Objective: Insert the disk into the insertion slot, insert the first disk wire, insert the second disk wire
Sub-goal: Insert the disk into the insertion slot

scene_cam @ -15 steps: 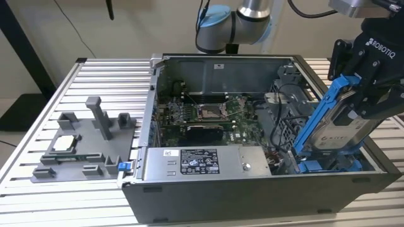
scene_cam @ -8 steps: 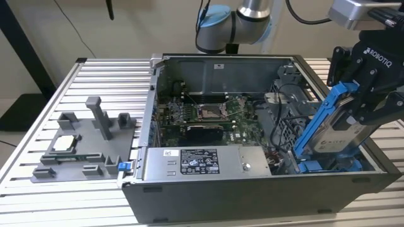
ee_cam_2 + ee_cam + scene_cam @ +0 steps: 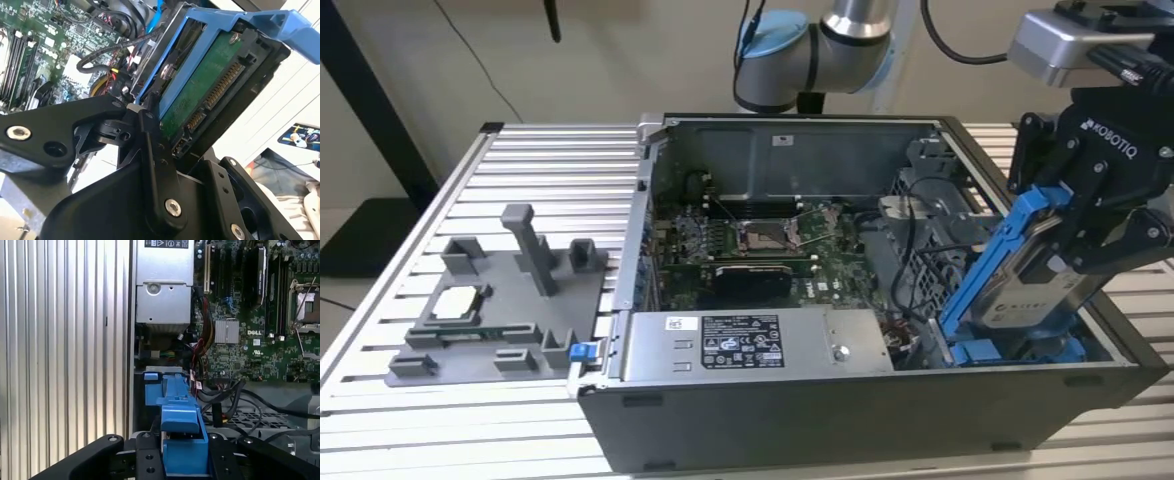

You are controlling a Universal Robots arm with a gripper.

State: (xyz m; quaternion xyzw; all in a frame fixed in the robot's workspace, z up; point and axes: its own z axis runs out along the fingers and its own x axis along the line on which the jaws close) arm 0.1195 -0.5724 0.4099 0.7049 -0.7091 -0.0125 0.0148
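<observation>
Here, the disk [image 3: 1031, 292] is pinched between the fingers of the gripper [image 3: 1086, 238], which are closed on its blue carrier frame near the upper end. The gripper is held tilted over the exterior view's right end of the open computer case [image 3: 854, 425]. The disk is seen steeply slanted, with its lower end at the blue tabs of the insertion slot [image 3: 1003, 351]; contact cannot be told. A white label is shown on one face, and a green circuit board [image 3: 200, 95] on the other.

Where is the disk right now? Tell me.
At the exterior view's right, the disk, held tilted by the gripper, has its lower end inside the computer case, right of the power-supply box.
</observation>
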